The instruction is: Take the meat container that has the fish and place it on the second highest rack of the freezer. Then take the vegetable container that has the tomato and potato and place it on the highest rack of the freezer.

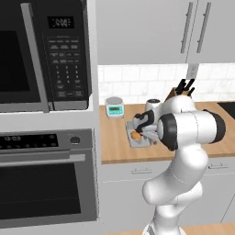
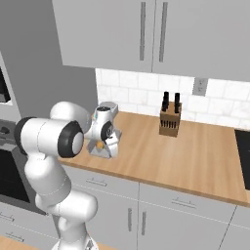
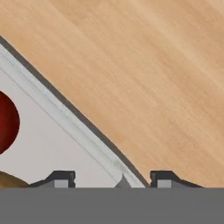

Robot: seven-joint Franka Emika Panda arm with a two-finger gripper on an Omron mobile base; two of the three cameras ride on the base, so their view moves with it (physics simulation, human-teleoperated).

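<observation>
The vegetable container [image 1: 131, 141] is a shallow grey tray on the wooden counter, with the tan-orange potato [image 1: 136, 135] in it. My gripper [image 1: 143, 130] hangs low over its right edge, at the end of the bent arm. In the hand view the tray's rim [image 3: 65, 118] runs diagonally and passes between my two fingertips [image 3: 61, 177], which stand wide apart, so the gripper [image 3: 113, 178] is open astride the rim. The red tomato [image 3: 6, 122] lies at the left edge and the potato [image 3: 11, 180] at the bottom left. The right base view has the container [image 2: 113, 151] and potato [image 2: 99, 144] too. Fish and freezer are out of view.
A microwave [image 1: 43, 55] and wall oven [image 1: 46, 179] stand left of the counter. Behind the tray is a small kitchen scale [image 1: 114, 108]. A knife block [image 2: 170, 119] stands by the tiled wall. A dark cooktop edge [image 2: 244, 151] lies far right.
</observation>
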